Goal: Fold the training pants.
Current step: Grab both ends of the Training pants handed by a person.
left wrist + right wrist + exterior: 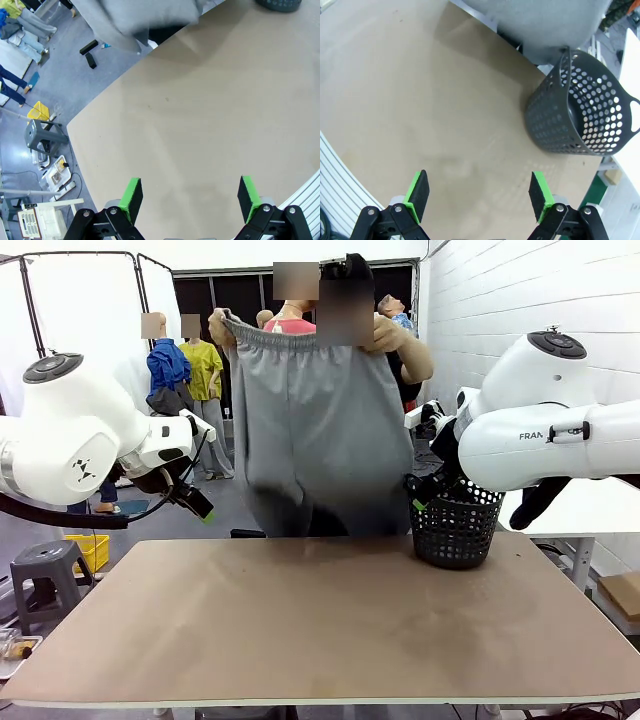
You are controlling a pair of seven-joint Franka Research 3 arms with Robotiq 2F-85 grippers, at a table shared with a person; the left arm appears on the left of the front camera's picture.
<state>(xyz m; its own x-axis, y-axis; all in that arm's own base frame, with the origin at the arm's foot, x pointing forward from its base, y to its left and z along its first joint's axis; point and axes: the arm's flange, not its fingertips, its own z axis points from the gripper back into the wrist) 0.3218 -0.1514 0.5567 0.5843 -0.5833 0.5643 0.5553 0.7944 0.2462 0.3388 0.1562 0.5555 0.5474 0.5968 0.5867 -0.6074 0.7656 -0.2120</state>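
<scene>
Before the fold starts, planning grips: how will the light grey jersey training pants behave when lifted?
Probably floppy: the light grey jersey training pants hang limp from the person's hands. Likely light, since a simple pinch at the waistband holds them up.

White brick wall (pixel 520 290), grey floor (pixel 65 85)

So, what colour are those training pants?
Light grey training pants, plain; best in the front view.

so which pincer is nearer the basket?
Right. The right pincer hangs close by the basket, on its left; the left pincer is across the table, well away.
</scene>
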